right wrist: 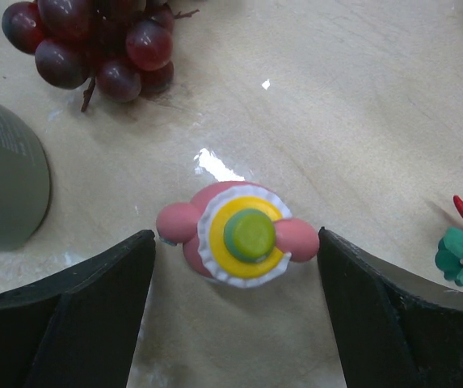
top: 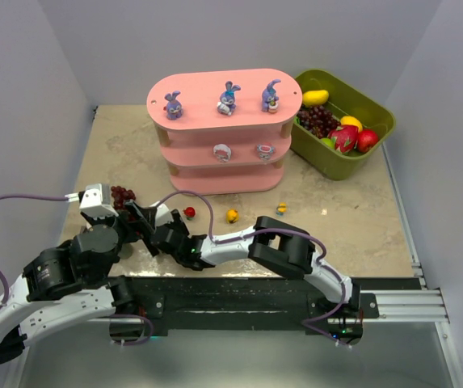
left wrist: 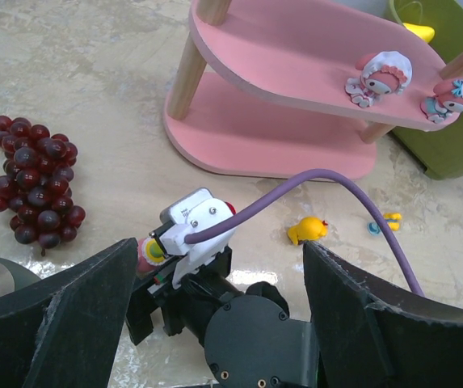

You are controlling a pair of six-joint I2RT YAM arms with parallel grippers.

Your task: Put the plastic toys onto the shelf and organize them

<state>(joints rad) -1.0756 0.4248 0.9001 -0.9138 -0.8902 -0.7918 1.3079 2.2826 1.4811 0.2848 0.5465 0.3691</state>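
Third pink-and-white toy [right wrist: 243,234], yellow hat up, stands on the worktop toward the left edge, closer to the near edge than the far. The right gripper [right wrist: 236,242] straddles it w/ jaws apart, one finger each side. There's a small gap on one side and the other finger is just beside the toy; no squeeze. The grape bunch [top: 122,194] lies just beyond, toward the far-left corner. The left gripper [left wrist: 216,246] hangs over the same spot, jaws wide, holding nothing.

The red toy [top: 189,212], orange toy [top: 232,215] & yellow toy [top: 281,208] lie in a row mid-worktop, in front of the shelf [top: 199,97]. The shelf sits at the far edge, approx. centre, w/ 3 purple bunnies [top: 229,99] on the top board and 2 pink-and-white figures [top: 221,152] on the mid board. The green bin [top: 336,170] w/ fake fruit is at the far-right corner, just beside the shelf.
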